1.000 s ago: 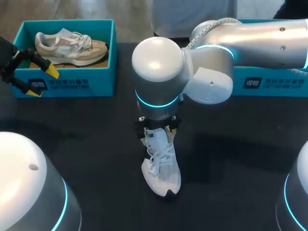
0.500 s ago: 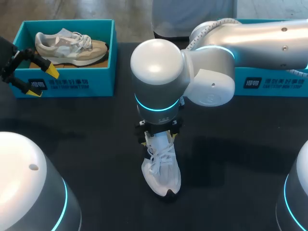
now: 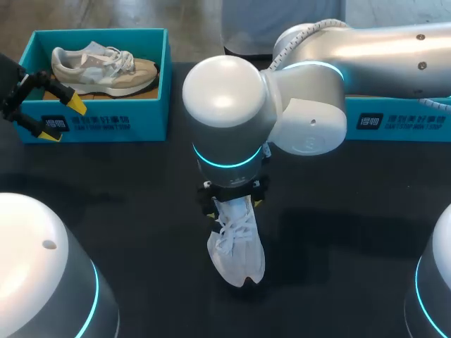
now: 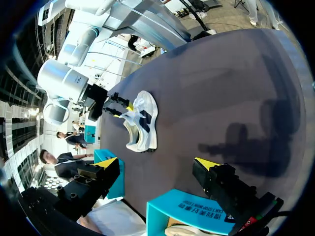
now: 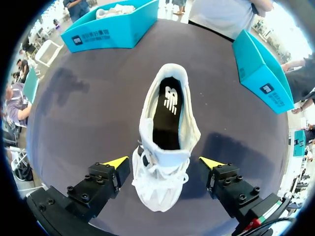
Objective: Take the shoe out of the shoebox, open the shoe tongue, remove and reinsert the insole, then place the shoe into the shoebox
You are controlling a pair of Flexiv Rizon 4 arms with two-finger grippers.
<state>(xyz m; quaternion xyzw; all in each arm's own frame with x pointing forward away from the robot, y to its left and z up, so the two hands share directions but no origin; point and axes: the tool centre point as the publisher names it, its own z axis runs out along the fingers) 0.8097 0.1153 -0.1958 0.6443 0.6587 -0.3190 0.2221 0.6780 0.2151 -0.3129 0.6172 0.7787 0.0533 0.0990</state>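
White shoe (image 5: pixel 165 147) sits sole-down on worktop (image 5: pixel 74 98). Right hand (image 5: pixel 164 162) released, fingers astride its laces and apart from it. Left hand (image 4: pixel 157 162) released, well apart from shoe. Upper judged light and soft. Dark insole (image 5: pixel 166 113) likely floppy; pinch its heel edge.

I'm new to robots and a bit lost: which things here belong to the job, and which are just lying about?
In use: white shoe on the table; black insole inside it; right gripper, open, astride the shoe; right shoebox, probably its home.
Lying about: left shoebox with a beige shoe; left gripper, open, beside it.
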